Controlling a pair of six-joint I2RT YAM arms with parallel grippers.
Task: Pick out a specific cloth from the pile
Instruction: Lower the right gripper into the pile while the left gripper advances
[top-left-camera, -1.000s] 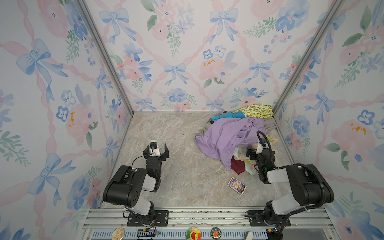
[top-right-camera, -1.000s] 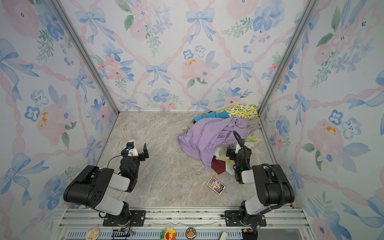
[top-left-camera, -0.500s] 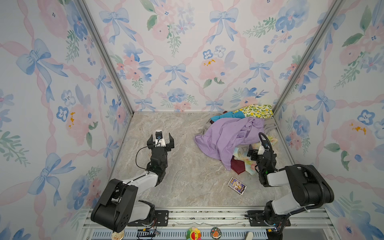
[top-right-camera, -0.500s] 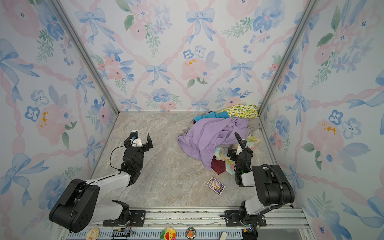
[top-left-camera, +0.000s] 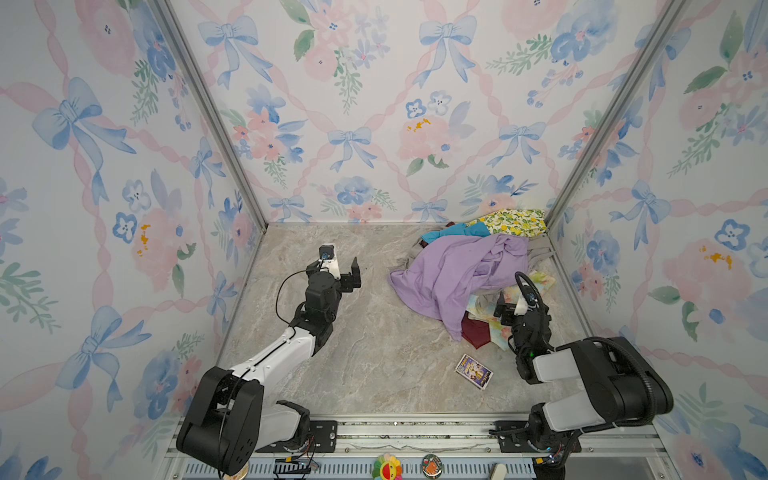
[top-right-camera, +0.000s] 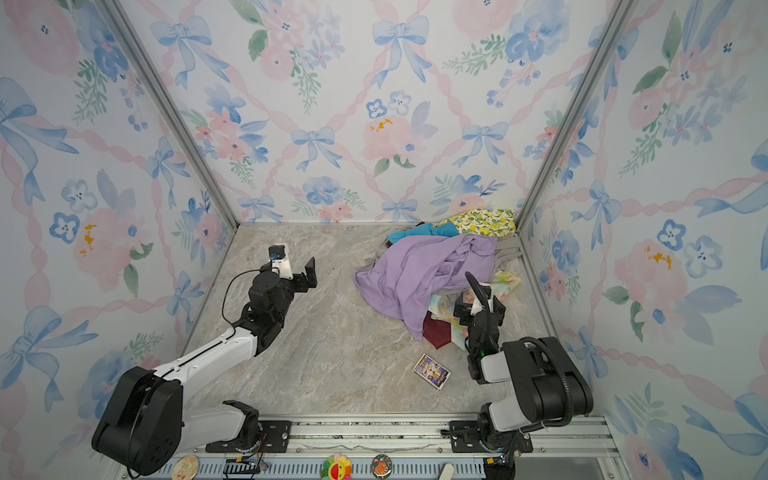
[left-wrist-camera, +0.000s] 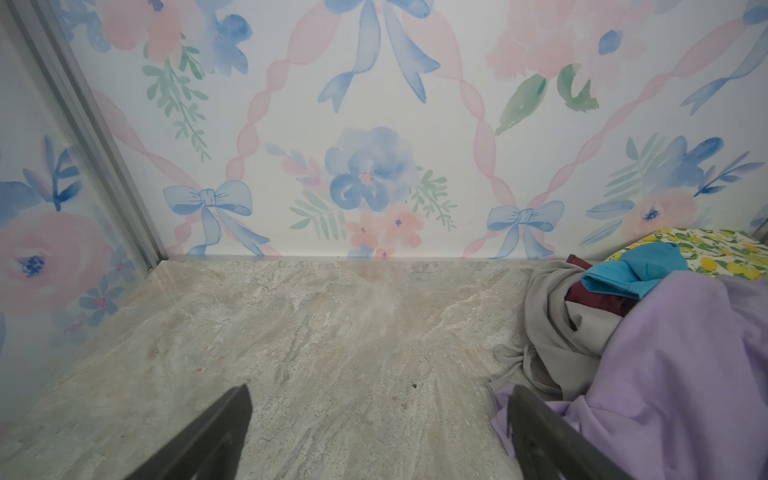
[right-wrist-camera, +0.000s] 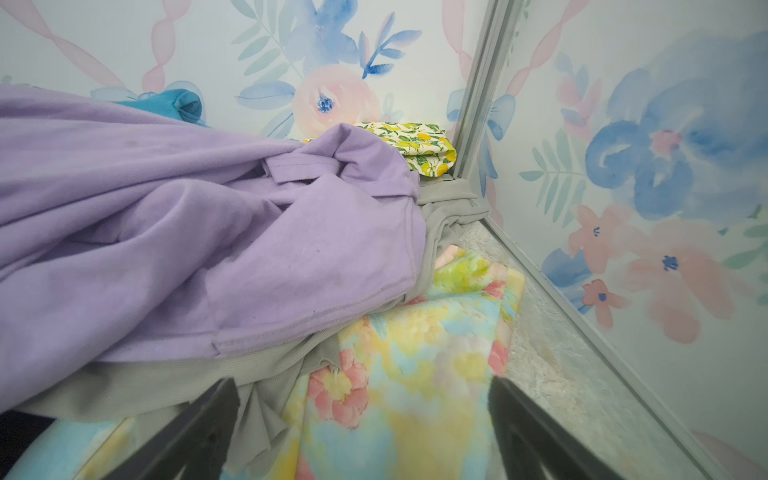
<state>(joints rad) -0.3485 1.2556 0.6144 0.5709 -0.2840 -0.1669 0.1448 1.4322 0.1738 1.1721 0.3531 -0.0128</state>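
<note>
Fingers (left-wrist-camera: 216, 432) of the left gripper (top-left-camera: 343, 270) stand spread wide with nothing between them, over bare floor (top-left-camera: 353, 353) near the pile's left edge. In both top views a gap still shows between this gripper and the fabric.

The pile (top-left-camera: 536, 251) fills the far right corner. A lavender cloth (top-left-camera: 453, 270) drapes over most of it, with teal (left-wrist-camera: 636, 270), grey (left-wrist-camera: 552, 316) and lemon print (top-left-camera: 515, 220) behind.

The cloth (top-left-camera: 476, 332) shows as a maroon corner at the pile's near edge, under the lavender's hanging tip and against a floral cloth (right-wrist-camera: 407, 374). The left wrist view shows another maroon fold (left-wrist-camera: 590, 295) between grey and teal, so it probably runs beneath the whole heap.

The right gripper (top-left-camera: 517, 305) hovers over the floral cloth, jaws spread and empty, with the maroon corner just to its left.

The step in hand looks like the right gripper's reach for the right end of the lavender and grey cloth. It would go best by coming in low and pinching lavender and grey alone, clear of the floral edge. The pull on the maroon should then be slow and toward open floor.

The lavender's weight on top is the main hindrance, and it will likely drag along unless a gripper lifts or pins it. A card (top-left-camera: 473, 371) lies in the pull path. The right wall stands close to the right arm.
</note>
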